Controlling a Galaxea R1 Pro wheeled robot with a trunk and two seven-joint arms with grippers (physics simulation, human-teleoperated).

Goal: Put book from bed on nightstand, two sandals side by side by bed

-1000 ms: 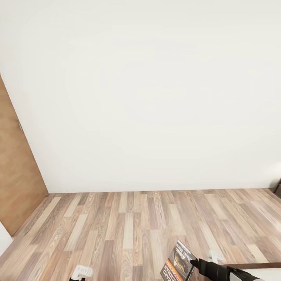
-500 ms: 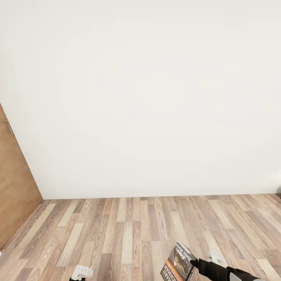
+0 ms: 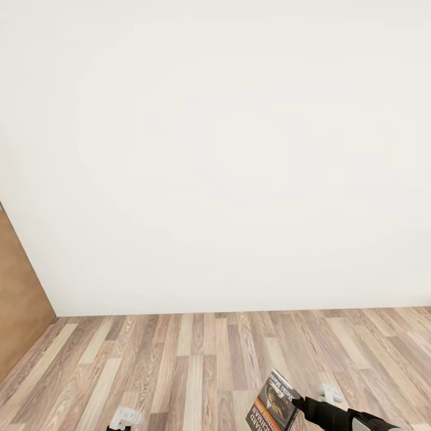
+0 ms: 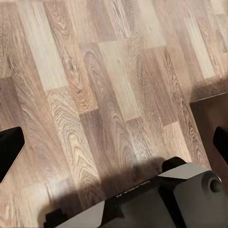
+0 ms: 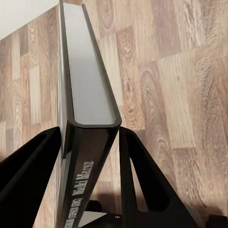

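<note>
The book [image 3: 272,407], a hardcover with a dark cover and an orange strip, hangs upright at the bottom of the head view. My right gripper [image 3: 297,404] is shut on its edge. In the right wrist view the book [image 5: 88,95] stands spine-first between the two black fingers [image 5: 142,180], and the right gripper [image 5: 88,137] clamps it from both sides. In the left wrist view my left gripper [image 4: 114,145] is open over bare floor, its black fingers [image 4: 9,152] far apart with nothing between them. The bed, nightstand and sandals are out of view.
A plain white wall [image 3: 215,179] faces me, with wood-plank floor [image 3: 197,359] below it. A brown wooden door [image 3: 18,323] stands at the far left. A grey part of my own body [image 4: 166,199] lies under the left gripper.
The head view has shifted: the door has slid left, the floor line sits lower and the dark object at the right edge has left the picture. The book stays in the right gripper.
</note>
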